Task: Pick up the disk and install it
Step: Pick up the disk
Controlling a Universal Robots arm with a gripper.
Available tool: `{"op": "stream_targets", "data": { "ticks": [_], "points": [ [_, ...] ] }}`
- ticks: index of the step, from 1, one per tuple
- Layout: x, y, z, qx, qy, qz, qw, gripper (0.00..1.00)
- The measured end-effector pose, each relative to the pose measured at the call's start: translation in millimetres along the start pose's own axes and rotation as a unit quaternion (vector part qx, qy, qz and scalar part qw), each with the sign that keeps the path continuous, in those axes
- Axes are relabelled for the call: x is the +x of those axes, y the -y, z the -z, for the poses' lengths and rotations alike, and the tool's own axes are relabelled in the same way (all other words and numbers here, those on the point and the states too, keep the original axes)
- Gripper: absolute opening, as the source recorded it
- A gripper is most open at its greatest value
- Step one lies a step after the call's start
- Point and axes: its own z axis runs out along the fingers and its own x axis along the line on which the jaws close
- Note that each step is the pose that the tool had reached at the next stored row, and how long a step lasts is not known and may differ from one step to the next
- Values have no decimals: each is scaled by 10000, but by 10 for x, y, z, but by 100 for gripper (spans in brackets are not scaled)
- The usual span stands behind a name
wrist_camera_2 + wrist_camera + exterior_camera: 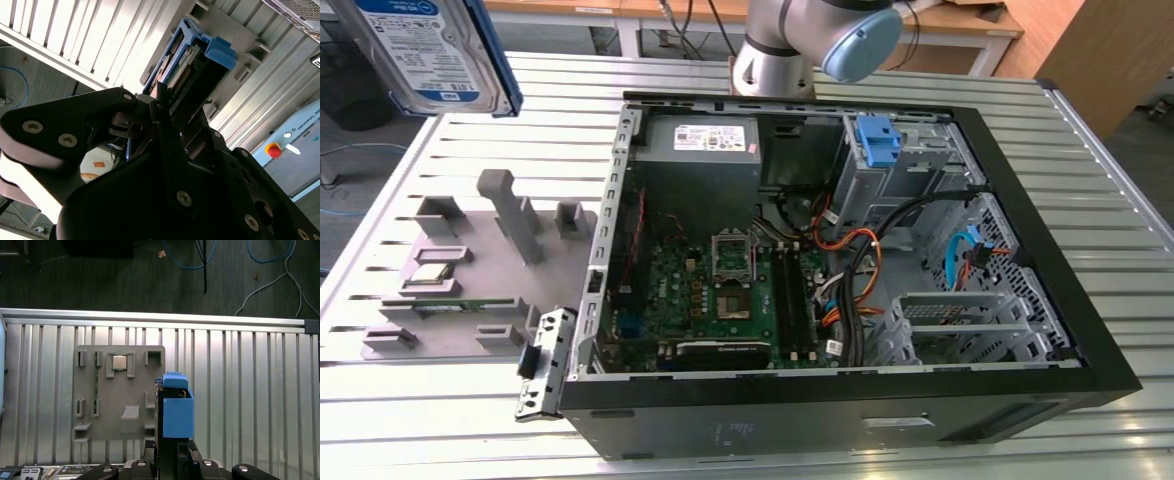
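Disk (434, 50) gripped, held high over the slatted table (1094, 130).
Exterior view shows its labelled face; first wrist view shows its blue rail edge-on, clamped in the gripper (172, 450), wrist pointing down over the grey tray (115, 390).

Arm (771, 62) silver-grey, light blue joint cap (862, 44); claw (172, 112) black, silver screws (184, 198).

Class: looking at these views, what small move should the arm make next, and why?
Probably carry the disk towards the open computer case, at the exterior view's right. The gripper holds the disk lifted clear of the grey fixture plate, and away from the case.
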Motion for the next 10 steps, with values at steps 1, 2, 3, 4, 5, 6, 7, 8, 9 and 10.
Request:
{"op": "stream_targets", "data": {
  "ticks": [1,2,3,4,5,6,7,8,9,10],
  "points": [
    [0,9,1,0,1,0,10000,35],
    [0,20,1,0,2,0,10000,35],
    [0,30,1,0,4,0,10000,35],
    [0,41,1,0,5,0,10000,35],
    [0,53,2,0,6,0,10000,35],
    [0,64,2,0,7,0,10000,35],
    [0,75,3,0,7,0,10000,35],
    [0,88,3,0,7,0,10000,35],
    [0,99,4,0,8,0,10000,35],
    [0,111,4,0,9,0,10000,35]
  ]
}}
